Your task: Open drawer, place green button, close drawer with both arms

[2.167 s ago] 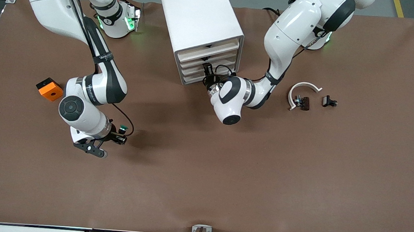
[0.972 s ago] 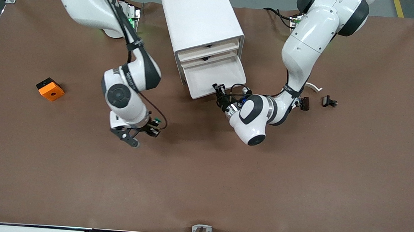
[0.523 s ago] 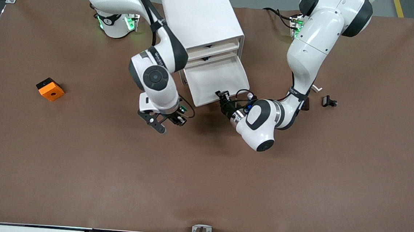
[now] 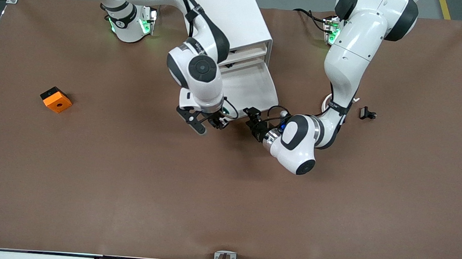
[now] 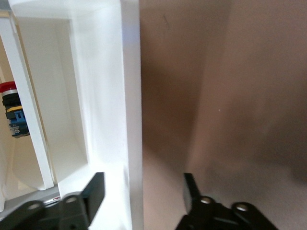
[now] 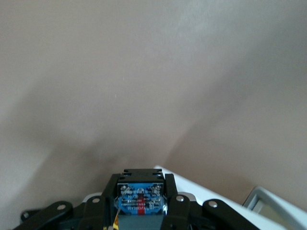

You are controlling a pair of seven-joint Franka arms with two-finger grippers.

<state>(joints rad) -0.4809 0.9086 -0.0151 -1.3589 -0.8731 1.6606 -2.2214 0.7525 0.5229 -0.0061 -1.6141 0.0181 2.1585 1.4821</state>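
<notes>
Left gripper, jaws apart, straddles the front lip of the drawer, which stands pulled well out of the cabinet; opening looks done. Just at its 9 o'clock in the front view, right gripper sits clamped on the button, over the table just off the drawer's front corner. Left to do, as I judge it: carry button toward 12 o'clock over the tray, release, push drawer shut.

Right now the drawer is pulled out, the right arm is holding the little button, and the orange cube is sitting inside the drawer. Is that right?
Not quite. The orange cube sits on the table toward the right arm's end, well apart from the drawer, as the front view shows. The rest holds: the drawer is pulled out and the right gripper holds the button.
</notes>
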